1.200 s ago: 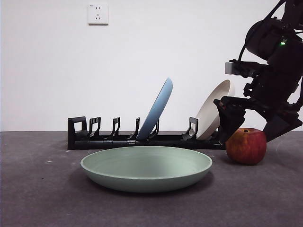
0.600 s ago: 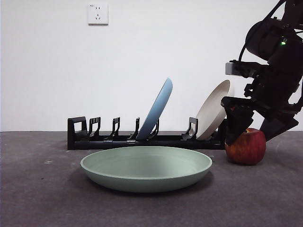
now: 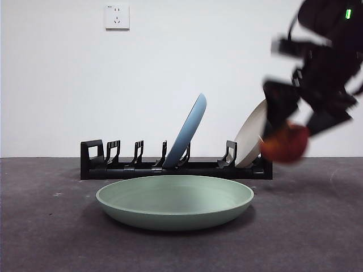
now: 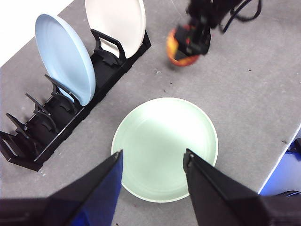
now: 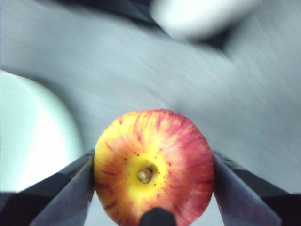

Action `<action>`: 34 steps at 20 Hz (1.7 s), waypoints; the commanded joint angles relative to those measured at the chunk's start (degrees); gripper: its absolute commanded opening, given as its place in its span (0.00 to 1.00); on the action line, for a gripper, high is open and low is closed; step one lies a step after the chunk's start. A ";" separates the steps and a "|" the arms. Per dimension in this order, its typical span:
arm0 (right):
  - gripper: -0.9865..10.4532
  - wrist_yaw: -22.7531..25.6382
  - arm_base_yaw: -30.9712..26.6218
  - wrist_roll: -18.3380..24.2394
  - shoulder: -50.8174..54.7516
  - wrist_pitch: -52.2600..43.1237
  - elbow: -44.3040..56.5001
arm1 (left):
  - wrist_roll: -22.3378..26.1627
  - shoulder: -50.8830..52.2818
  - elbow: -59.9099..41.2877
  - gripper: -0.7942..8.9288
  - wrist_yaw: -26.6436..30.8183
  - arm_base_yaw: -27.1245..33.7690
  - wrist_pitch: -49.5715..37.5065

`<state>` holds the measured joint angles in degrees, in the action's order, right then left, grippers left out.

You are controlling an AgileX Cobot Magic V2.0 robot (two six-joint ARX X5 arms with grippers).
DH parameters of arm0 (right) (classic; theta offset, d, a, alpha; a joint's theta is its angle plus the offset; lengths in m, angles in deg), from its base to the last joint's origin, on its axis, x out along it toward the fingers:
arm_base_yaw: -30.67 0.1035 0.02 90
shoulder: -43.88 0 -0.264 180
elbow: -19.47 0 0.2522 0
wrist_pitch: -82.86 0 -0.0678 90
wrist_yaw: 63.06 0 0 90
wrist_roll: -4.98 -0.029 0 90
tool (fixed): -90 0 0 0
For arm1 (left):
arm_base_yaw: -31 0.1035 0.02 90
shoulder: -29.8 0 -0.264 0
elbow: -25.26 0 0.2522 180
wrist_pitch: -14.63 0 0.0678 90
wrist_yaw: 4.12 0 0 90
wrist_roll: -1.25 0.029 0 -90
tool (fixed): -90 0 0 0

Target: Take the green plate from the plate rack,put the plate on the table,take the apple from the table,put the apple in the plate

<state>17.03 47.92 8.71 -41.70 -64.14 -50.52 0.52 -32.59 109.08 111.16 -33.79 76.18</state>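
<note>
Front view: my right claw point(image 3: 289, 127) carries the apple point(image 3: 285, 143) clear of the counter point(image 3: 45, 238), just in front of the beige plate point(image 3: 252, 136) in the plate rack point(image 3: 170, 164); the risk I judge here is a swing that clips that plate or loosens the round fruit. Left wrist view: my left claw point(image 4: 153, 162) hangs open and empty above the green plate point(image 4: 164, 148), which lies flat on the counter. Right wrist view: the jaws are closed onto the apple's two sides, a narrow hold that I judge could let it roll out.
</note>
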 commanded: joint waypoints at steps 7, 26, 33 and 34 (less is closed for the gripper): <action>0.07 -4.68 16.61 -2.38 -0.70 -1.73 0.13 | -0.76 -0.02 -0.37 0.31 -0.92 -0.09 -0.13; 0.62 1.53 22.67 -3.21 -9.97 -4.46 0.11 | -0.76 -0.02 -0.37 0.31 -3.30 -0.09 -0.11; 0.61 3.02 22.67 -4.15 -0.66 0.31 -0.33 | -0.76 -0.02 -0.37 0.31 -3.30 -0.09 -0.09; 0.61 2.95 22.67 -4.15 1.73 2.75 -0.33 | -0.76 -0.02 -0.37 0.31 -3.30 -0.09 -0.09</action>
<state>19.85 70.46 5.17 -40.43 -61.39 -50.56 0.50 -32.59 109.08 107.90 -33.79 76.29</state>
